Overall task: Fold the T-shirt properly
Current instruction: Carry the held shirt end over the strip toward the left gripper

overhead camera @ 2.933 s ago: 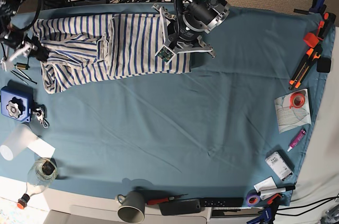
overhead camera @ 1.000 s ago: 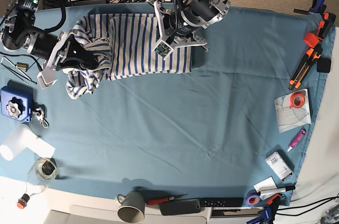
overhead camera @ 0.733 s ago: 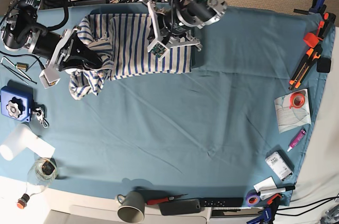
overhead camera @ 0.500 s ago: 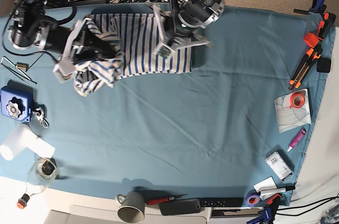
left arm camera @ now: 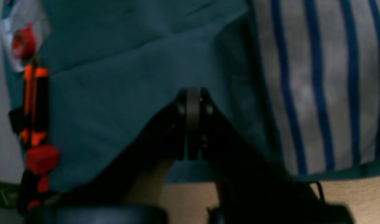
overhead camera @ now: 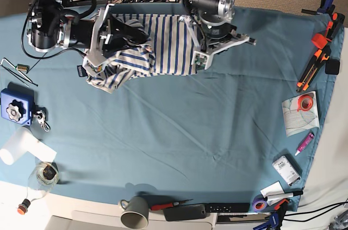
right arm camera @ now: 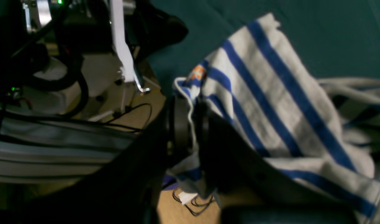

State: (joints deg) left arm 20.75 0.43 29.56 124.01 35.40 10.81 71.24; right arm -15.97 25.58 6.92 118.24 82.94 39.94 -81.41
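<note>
The T-shirt [overhead camera: 168, 45], white with blue stripes, lies at the far middle of the teal table cloth [overhead camera: 179, 126]. My right gripper [overhead camera: 142, 38] is shut on the hem of the shirt's left part. It holds that part bunched and raised over the flat part. In the right wrist view the hem sits between the fingers of the gripper [right arm camera: 190, 124], and the striped cloth [right arm camera: 270, 102] hangs to the right. My left gripper [overhead camera: 200, 42] is shut and holds nothing, just off the shirt's right edge. In the left wrist view the gripper [left arm camera: 193, 93] is above teal cloth, with the shirt [left arm camera: 317, 93] beside it.
Orange clamps [overhead camera: 321, 50] and red tape [overhead camera: 306, 102] lie at the right edge. A blue device [overhead camera: 15, 107], a white cup [overhead camera: 19, 145] and a bottle [overhead camera: 41, 178] are on the left. A mug [overhead camera: 136, 212] is at the front edge. Cables run behind the table.
My right gripper has taken hold of the shirt's left part, lifted it and carried it right over the flat part. The left arm has swung to the shirt's right edge.
</note>
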